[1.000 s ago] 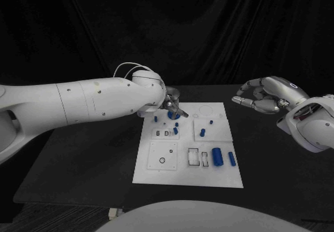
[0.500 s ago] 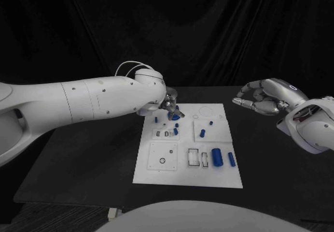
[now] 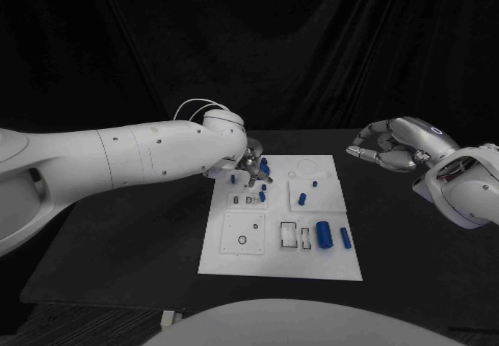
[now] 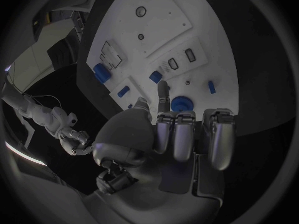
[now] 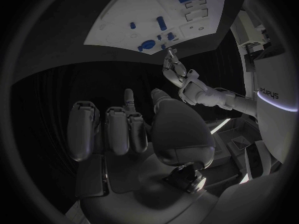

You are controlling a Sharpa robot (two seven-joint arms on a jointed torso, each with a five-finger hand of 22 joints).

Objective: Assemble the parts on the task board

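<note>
White task board (image 3: 231, 259) flat in the middle of the black table (image 3: 125, 245), long side running away from the robot. Left hand (image 3: 253, 164) over the board's far left corner, fingertips (image 4: 163, 88) pointing down toward a round blue part (image 4: 182, 103) there; from the wrist camera, one finger and the thumb stretched toward that part, the rest curled in against the palm. The part is not pinched; cannot tell whether it is touched. Right hand (image 3: 393, 150) well off the board's right edge, raised above the table, fingers curled in toward the palm with nothing between them.

Small blue pegs (image 3: 262, 194) standing in the board's upper left block, two more (image 3: 303, 197) in the upper right block near a faint ring outline (image 3: 306, 167). Two larger blue cylinders (image 3: 325, 235) lying side by side at the lower right, just beside two rectangular slots (image 3: 288, 234). Small dark ring (image 3: 242, 238) in the lower left square.
</note>
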